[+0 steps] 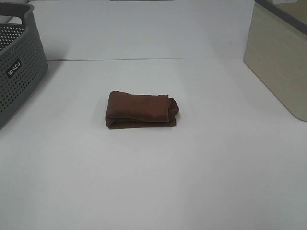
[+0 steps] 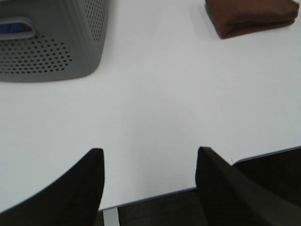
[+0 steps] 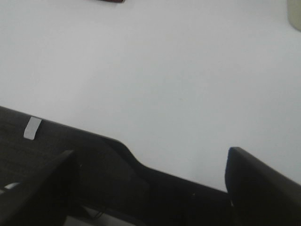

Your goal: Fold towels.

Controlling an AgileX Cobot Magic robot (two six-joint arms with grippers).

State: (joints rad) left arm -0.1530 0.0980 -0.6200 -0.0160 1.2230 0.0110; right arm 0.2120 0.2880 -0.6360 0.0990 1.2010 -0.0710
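The dark reddish-brown towel [image 1: 142,110] lies folded into a compact stacked bundle in the middle of the white table [image 1: 158,182]. Its white tag does not show. In the left wrist view one corner of the bundle [image 2: 251,16] shows, far from the fingers. In the right wrist view only a sliver of it [image 3: 110,1] shows at the frame's edge. Neither arm shows in the exterior high view. My left gripper [image 2: 149,181] is open and empty over the table's front edge. My right gripper [image 3: 150,188] is open and empty, also by the front edge.
A grey perforated basket [image 1: 17,62] stands at the table's far left and also shows in the left wrist view [image 2: 51,42]. A beige box [image 1: 280,57] stands at the far right. The table's dark front edge [image 3: 94,146] runs under both grippers.
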